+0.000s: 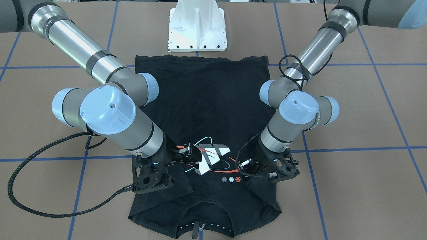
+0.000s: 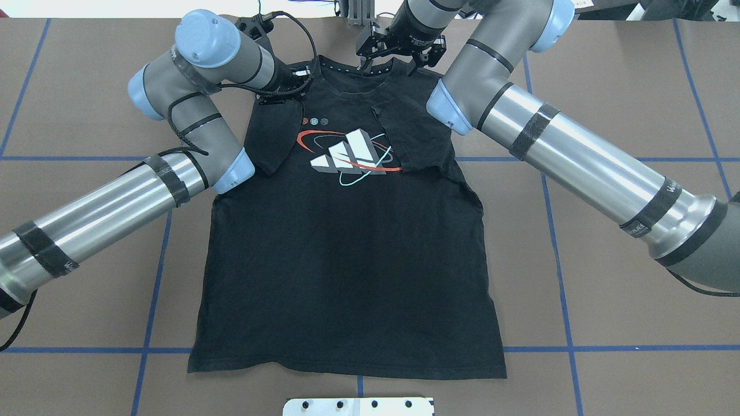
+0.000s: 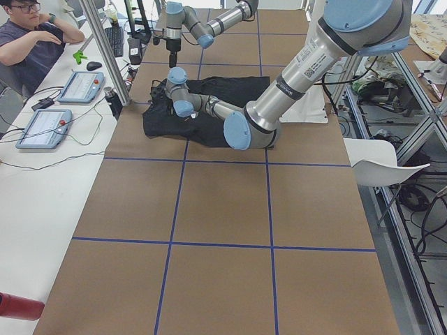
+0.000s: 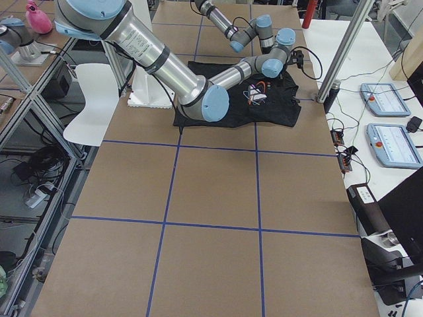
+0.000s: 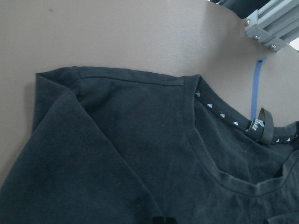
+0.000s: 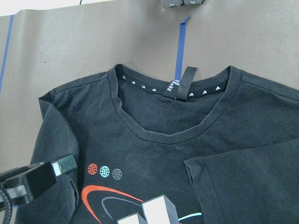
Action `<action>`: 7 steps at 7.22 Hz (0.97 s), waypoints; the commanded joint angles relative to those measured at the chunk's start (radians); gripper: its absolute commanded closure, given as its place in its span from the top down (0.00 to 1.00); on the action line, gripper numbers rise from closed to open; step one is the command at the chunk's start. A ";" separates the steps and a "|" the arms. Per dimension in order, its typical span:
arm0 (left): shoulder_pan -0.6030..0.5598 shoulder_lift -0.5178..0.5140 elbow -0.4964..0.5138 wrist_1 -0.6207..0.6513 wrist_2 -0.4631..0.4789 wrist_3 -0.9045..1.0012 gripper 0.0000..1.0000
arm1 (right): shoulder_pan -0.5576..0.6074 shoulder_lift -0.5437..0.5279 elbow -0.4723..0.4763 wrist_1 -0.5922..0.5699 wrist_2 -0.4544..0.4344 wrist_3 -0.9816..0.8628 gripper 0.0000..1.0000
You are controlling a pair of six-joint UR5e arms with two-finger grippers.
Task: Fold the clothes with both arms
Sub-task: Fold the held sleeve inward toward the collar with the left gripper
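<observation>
Left claw (image 1: 243, 166) hangs over creased, matte black T-shirt (image 1: 206, 100).

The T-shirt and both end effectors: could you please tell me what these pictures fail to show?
Left end effector: front view, its cable crosses its tip; open or shut unclear.
Right end effector: black against the black T-shirt; grip unclear.
Neck label: print too small, wrist views.
T-shirt's underside: against the table, every view.
Side views: T-shirt too small for detail.
</observation>
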 commanded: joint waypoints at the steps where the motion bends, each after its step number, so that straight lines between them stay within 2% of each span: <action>1: 0.002 -0.019 0.012 -0.004 0.005 -0.029 0.00 | 0.010 -0.020 0.007 0.005 0.010 -0.011 0.99; 5: 0.002 -0.036 0.016 -0.008 0.011 -0.038 0.00 | 0.068 -0.135 0.052 0.009 0.076 -0.125 0.99; 7: 0.002 -0.059 0.077 -0.081 0.039 -0.055 0.00 | 0.086 -0.164 0.053 0.009 0.099 -0.166 0.99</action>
